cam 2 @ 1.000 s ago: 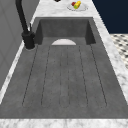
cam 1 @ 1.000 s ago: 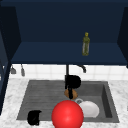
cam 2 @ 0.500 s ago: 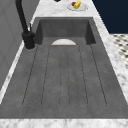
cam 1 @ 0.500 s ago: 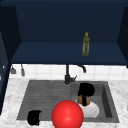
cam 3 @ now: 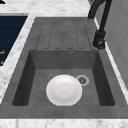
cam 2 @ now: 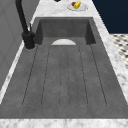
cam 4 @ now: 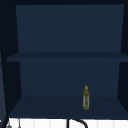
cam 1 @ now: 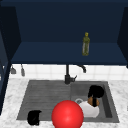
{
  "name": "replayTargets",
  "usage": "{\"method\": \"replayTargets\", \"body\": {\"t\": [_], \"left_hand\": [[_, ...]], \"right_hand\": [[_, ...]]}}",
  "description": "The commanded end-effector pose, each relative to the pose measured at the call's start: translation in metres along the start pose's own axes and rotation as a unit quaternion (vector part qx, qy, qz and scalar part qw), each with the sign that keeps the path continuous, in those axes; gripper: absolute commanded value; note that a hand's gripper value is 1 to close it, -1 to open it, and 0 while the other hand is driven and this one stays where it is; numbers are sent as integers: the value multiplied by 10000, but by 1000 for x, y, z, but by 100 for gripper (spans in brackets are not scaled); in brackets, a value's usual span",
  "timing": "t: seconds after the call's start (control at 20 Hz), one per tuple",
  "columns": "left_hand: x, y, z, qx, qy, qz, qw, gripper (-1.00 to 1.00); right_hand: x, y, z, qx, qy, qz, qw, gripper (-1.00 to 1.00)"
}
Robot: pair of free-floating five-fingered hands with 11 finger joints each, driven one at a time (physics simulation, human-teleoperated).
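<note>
In the front view my right hand hangs over the sink basin, just above the white plate that lies on its floor. A small orange-brown thing shows right under that hand, and I cannot tell whether the hand holds it. My left hand floats at the front left corner of the sink. A red ball sits in the foreground between the two hands and covers part of the plate. The right side view shows the plate beside the drain.
A black faucet stands behind the sink, also seen as the faucet and the faucet. A ribbed draining board lies left of the basin. An olive bottle stands on the lower cabinet shelf. A fruit dish rests on the far counter.
My right hand has moved right and down, from near the faucet to over the plate in the basin. The left hand and the red ball have stayed put.
</note>
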Motion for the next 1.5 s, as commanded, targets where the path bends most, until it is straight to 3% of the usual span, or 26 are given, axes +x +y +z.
{"method": "replayTargets", "body": {"t": [0.0,0.4,0.7,0.85,1.45], "left_hand": [[0,0,0,0,0,0,10000,0],[0,0,0,0,0,0,10000,0],[0,0,0,0,0,0,10000,0],[0,0,0,0,0,0,10000,0],[0,0,0,0,0,0,10000,0]], "right_hand": [[-23,10,-34,-5,8,29,10000,100],[-51,47,-113,0,57,130,9999,100],[-48,82,-176,116,436,20,9990,100],[-50,99,-206,-12,390,73,9992,100],[-81,178,-258,-648,293,95,9974,100]]}}
